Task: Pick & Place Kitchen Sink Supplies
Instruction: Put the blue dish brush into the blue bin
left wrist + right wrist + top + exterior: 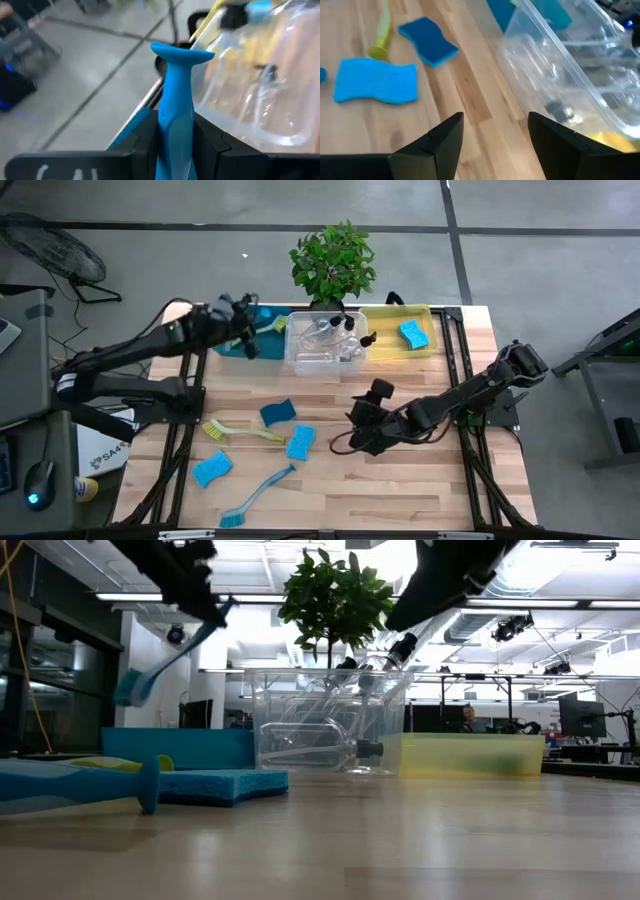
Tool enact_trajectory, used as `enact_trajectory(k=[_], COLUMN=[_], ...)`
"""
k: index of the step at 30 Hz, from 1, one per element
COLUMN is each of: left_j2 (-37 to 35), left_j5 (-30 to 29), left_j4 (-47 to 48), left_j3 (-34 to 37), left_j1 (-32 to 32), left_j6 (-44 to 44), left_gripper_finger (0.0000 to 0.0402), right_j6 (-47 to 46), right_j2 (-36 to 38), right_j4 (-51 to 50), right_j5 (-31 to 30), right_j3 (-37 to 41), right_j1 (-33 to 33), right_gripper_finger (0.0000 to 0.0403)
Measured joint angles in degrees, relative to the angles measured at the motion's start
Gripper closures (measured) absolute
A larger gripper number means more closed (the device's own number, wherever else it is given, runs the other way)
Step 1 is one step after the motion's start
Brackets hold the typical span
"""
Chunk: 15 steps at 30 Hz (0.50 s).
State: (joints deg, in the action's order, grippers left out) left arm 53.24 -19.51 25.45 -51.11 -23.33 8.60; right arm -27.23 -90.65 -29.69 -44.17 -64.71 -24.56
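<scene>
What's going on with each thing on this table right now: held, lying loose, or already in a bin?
Blue brush: held by left gripper over teal bin.
Pump bottles: in clear bin.
One sponge: in yellow bin.
Yellow-green brush: lying loose.
Right gripper: open, empty.

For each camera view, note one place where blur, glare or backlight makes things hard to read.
Low view: bright ceiling lights leave the plant backlit, and the blue brush up close is soft. Left wrist view: the floor behind the held blue brush is blurred. Right wrist view: the clear bin glares.
</scene>
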Motion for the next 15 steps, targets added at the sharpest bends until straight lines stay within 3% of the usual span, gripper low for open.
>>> enact_trajectory(k=[8, 15], left_j2=[7.42, 15.46], left_j5=[16.05, 23.01], left_j4=[-0.91, 0.9], left_j3=[0.0, -4.58], left_j1=[-17.03, -23.76], left_j6=[2.78, 4.21], left_gripper_finger=[0.0323, 0.0323], right_j6=[-4.44, -4.41], right_j2=[0.0, 0.0], right_j4=[-6.13, -6.49], right_j5=[-1.86, -2.46], right_j3=[0.0, 0.0], right_j1=[0.02, 0.19], right_gripper_finger=[0.0187, 0.0187])
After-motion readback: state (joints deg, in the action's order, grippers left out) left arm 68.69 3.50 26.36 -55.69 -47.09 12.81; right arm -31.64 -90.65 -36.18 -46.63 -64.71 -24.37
